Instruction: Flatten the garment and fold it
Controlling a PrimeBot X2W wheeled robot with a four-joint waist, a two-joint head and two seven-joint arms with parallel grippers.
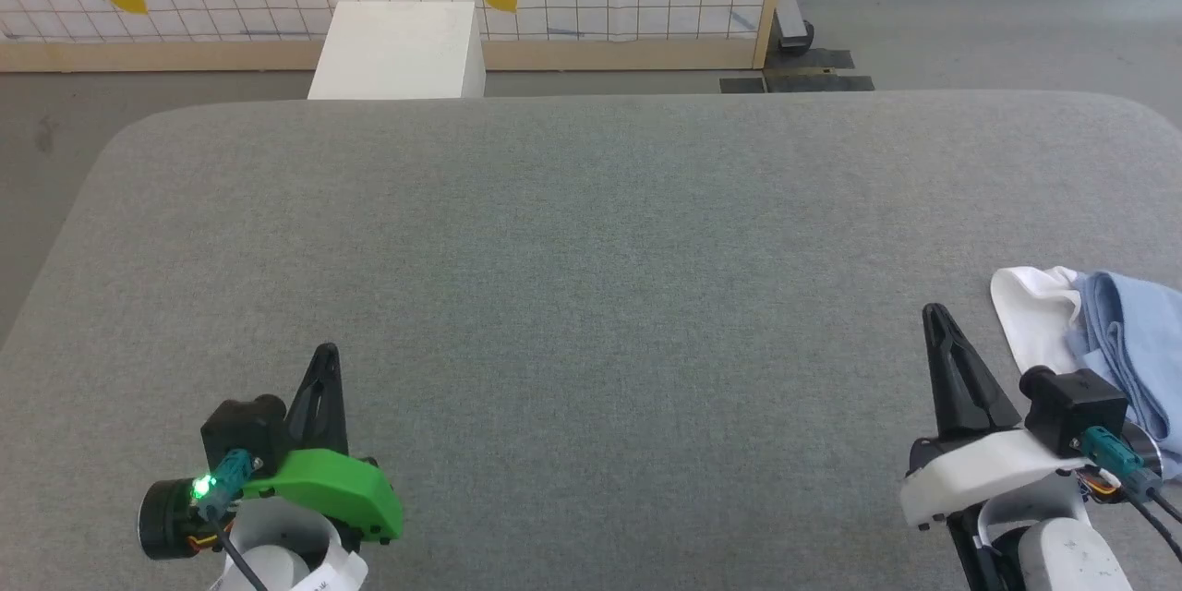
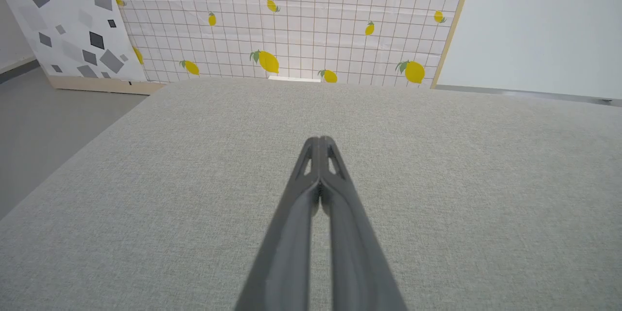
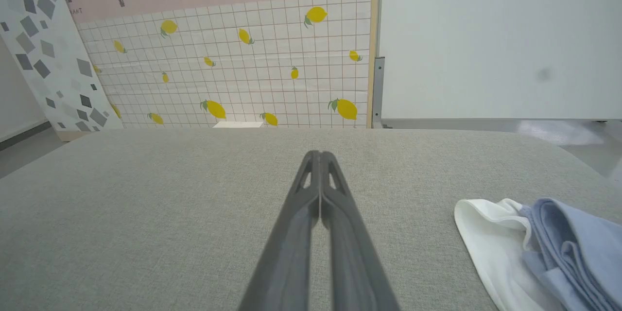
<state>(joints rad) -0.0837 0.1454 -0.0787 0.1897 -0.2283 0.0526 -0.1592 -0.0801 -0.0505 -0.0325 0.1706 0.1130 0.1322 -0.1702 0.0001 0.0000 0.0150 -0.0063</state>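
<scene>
**Shirt bunched at the right edge, both pincers empty**

I found the garment (image 1: 1131, 342) crumpled at the right edge of the desk (image 1: 591, 231), its white part toward the middle, just beside my right pincer (image 1: 933, 310). That one and the left pincer (image 1: 325, 351) were both clenched on nothing. I judged it best to release the right one, pinch a single outer edge low, and drag the shirt to centre before spreading.

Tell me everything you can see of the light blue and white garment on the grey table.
The light blue and white garment looks like soft cloth, bunched in loose folds, not flattened. A rounded white part faces the table's middle, blue layers piled behind it. It lies on the grey fabric-covered table near the right edge, running out of frame. Nothing grips it.
</scene>
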